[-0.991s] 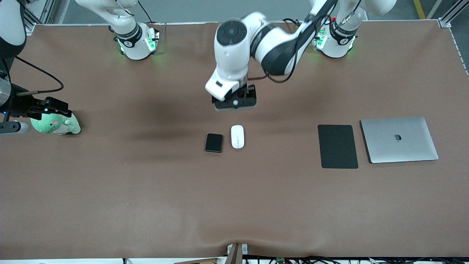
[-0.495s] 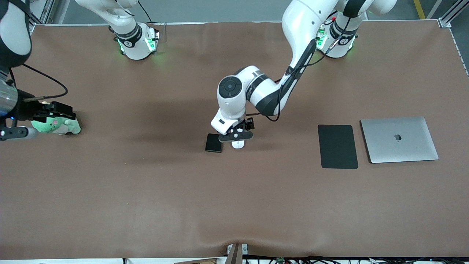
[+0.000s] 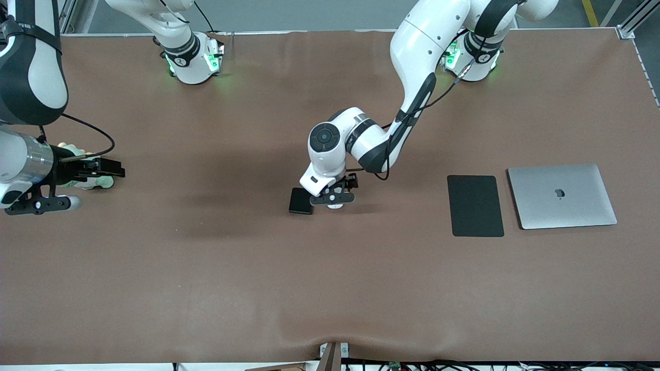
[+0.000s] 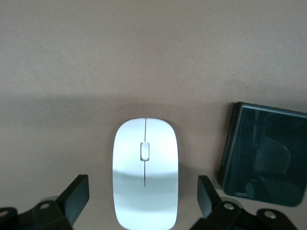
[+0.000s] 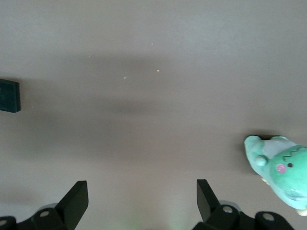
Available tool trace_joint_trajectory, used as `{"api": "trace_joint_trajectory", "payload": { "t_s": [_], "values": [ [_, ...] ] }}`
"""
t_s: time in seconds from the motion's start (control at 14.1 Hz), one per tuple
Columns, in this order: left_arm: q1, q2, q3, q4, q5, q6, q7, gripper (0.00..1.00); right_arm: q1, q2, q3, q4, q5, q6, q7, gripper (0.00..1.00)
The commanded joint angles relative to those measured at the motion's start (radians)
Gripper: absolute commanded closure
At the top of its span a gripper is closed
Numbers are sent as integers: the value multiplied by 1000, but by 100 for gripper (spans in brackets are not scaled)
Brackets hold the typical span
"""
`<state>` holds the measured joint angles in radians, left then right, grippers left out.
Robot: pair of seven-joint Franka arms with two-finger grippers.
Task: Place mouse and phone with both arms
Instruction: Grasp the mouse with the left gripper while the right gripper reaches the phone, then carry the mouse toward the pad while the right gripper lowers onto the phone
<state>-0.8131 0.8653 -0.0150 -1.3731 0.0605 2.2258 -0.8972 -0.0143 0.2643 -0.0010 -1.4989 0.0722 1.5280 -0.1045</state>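
The white mouse (image 4: 145, 172) lies on the brown table between the open fingers of my left gripper (image 4: 143, 188), which is low around it. In the front view the left gripper (image 3: 334, 198) covers most of the mouse (image 3: 335, 206). The black glossy phone (image 3: 301, 201) lies flat right beside the mouse, toward the right arm's end, and also shows in the left wrist view (image 4: 264, 153). My right gripper (image 3: 105, 169) is open and empty at the right arm's end of the table. In the right wrist view (image 5: 142, 189) its fingers are wide apart over bare table.
A green plush toy (image 3: 100, 182) lies partly under the right gripper and shows in the right wrist view (image 5: 280, 170). A flat black mouse pad (image 3: 475, 205) and a closed silver laptop (image 3: 562, 196) lie toward the left arm's end.
The left arm has come down from above the table, and its open gripper now sits around the mouse. The right arm has shifted over the plush toy toward the table's middle.
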Motion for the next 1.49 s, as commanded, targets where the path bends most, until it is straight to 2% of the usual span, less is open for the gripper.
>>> {"api": "trace_joint_trajectory", "payload": {
  "t_s": [0.0, 0.14, 0.21, 0.35, 0.42, 0.71, 0.92, 1.06, 1.13, 1.42],
  "values": [
    [0, 30, -2, 13, 9, 35, 8, 0, 13, 27, -2, 20, 28, 4, 2, 0],
    [-1, 40, -2, 13, 7, 38, 6, 0, 28, 38, -2, 23, 28, 29, 2, 0],
    [0, 40, -2, 13, 6, 38, 6, 12, 33, 49, -2, 28, 26, 27, 3, 0],
    [0, 38, -2, 14, -19, 38, 4, 49, 33, 55, -1, 28, 28, 29, -7, 0],
    [2, 35, -2, 16, -30, 38, 4, 59, 42, 55, -1, 26, 29, 29, -1, 0],
    [14, -24, 1, 22, -34, 22, -9, 62, 73, 59, -1, 22, 83, 31, 14, 0],
    [52, -150, -6, 22, -50, -118, -5, 63, 91, 69, -1, 3, 136, 24, 25, 0],
    [69, -219, -3, 22, -71, -165, -9, 63, 120, 70, -1, -9, 139, 31, 118, 0],
    [89, -282, -5, 14, -73, -240, 0, 63, 144, 76, -1, -9, 139, 34, 167, 0],
    [222, -402, -16, 22, -139, -401, 92, 63, 229, 112, -1, -32, 139, 147, 285, 0]
  ]
}}
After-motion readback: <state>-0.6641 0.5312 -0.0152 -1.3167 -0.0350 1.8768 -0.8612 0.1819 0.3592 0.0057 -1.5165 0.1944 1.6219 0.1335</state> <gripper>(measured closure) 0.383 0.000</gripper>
